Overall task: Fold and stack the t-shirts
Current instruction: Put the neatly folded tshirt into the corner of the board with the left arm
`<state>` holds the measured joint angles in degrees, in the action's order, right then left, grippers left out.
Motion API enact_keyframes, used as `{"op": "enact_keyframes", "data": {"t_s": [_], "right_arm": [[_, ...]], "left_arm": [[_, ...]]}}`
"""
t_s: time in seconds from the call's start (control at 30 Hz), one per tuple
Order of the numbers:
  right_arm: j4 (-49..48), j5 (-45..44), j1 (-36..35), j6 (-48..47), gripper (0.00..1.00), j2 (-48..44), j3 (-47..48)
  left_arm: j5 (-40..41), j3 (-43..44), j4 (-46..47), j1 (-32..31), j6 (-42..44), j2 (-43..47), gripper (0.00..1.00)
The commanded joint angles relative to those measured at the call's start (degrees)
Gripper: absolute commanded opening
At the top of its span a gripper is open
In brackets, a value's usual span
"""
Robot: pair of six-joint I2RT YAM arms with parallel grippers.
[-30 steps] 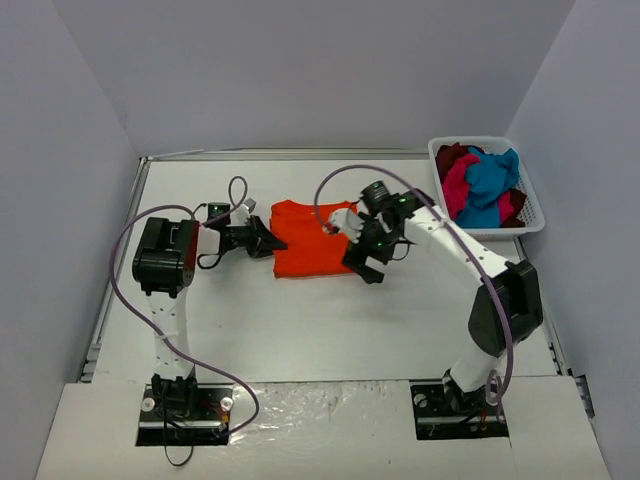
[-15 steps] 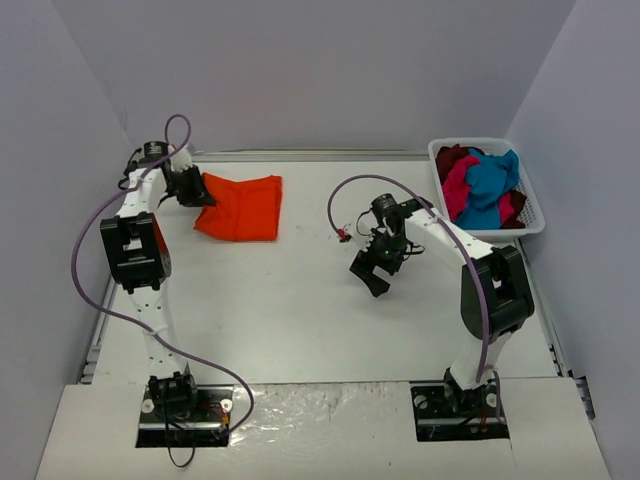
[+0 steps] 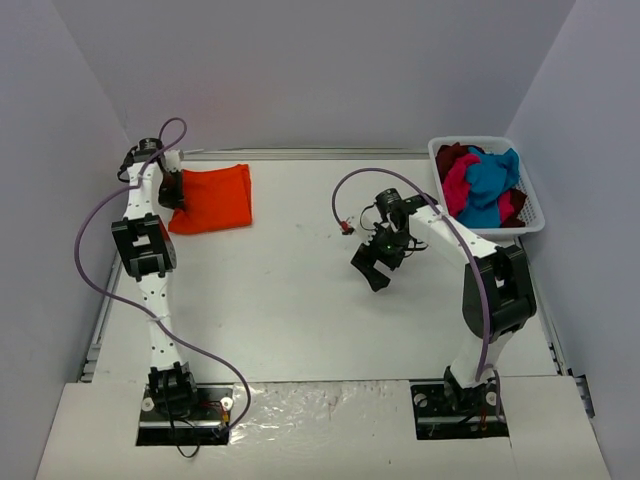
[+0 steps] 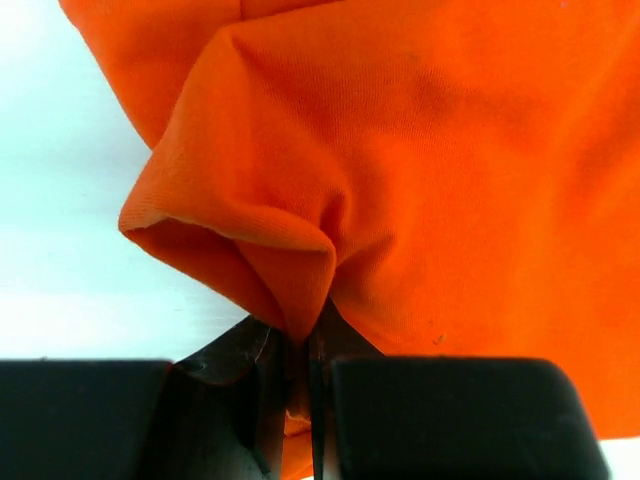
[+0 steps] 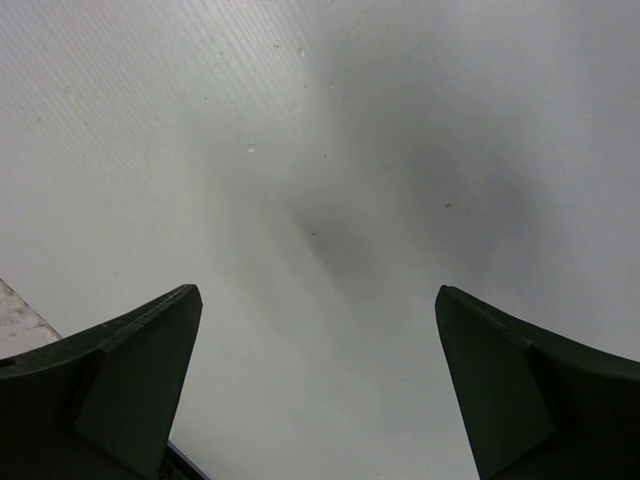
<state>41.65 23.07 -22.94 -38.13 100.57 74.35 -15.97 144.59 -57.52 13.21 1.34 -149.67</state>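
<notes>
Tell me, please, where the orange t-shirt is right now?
In the top view the orange t-shirt lies in the far-left corner of the table, its edge pinched by the left gripper.

The folded t-shirt (image 3: 212, 198) lies far left on the table (image 3: 300, 300), the basket (image 3: 470, 140) far right.

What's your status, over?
Left tool shut on orange t-shirt, far-left corner. Right tool open, empty. Other t-shirts in basket. Nothing in the way.

Orange t-shirt (image 3: 212, 198): folded flat at the far-left corner of the surface (image 3: 300, 290), one edge bunched. Teal t-shirt (image 3: 492, 178), magenta t-shirt (image 3: 458, 186), dark red t-shirt (image 3: 450, 156): crumpled heap, far right.
</notes>
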Motion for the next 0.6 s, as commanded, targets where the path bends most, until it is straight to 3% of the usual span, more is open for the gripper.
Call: {"op": "enact_keyframes", "data": {"t_s": [0.0, 0.57], "right_arm": [[1.9, 1.1, 0.6, 0.7, 1.0, -2.4, 0.3], [1.9, 1.0, 2.0, 0.7, 1.0, 1.2, 1.2]], "left_arm": [[8.3, 3.3, -3.2, 0.0, 3.7, -0.5, 0.02], [17.7, 8.2, 4.7, 1.0, 8.1, -2.8, 0.02]]}}
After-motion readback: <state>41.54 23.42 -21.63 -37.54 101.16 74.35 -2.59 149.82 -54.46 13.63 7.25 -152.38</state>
